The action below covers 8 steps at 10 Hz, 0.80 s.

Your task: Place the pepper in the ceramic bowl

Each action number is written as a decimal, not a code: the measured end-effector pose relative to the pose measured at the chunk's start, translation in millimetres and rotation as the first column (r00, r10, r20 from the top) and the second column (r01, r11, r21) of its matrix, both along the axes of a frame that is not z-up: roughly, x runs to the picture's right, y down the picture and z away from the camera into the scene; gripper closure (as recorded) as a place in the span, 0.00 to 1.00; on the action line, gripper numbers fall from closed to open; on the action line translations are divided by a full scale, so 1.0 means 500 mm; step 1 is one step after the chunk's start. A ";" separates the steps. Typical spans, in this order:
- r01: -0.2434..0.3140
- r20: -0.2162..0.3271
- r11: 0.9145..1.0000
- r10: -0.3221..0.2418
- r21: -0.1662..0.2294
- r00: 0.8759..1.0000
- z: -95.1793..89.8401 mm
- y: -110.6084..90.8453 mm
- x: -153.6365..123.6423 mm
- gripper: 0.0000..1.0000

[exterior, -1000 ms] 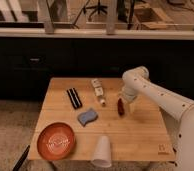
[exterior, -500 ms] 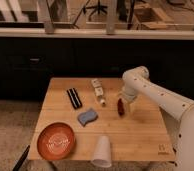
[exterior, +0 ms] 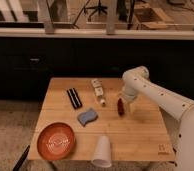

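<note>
Nothing has shifted since the earlier frames; the arm and all objects hold position. You will find the ceramic bowl (exterior: pixel 56 141) at the near left corner of the tabletop (exterior: pixel 140 135), with only its pale pattern showing inside. A white cup (exterior: pixel 102 151) sits just right of it. The pincer (exterior: pixel 124 104), spread, hangs over the right half. The pepper (exterior: pixel 120 107) is at its tips, well apart from the bowl. Dark cabinets (exterior: pixel 35 60) run behind.
</note>
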<state>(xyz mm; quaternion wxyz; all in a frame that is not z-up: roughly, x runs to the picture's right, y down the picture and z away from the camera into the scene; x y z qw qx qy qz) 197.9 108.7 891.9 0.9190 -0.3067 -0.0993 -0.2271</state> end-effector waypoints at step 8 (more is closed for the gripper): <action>0.012 0.009 1.000 -0.012 -0.002 1.000 0.001 0.002 -0.002 0.20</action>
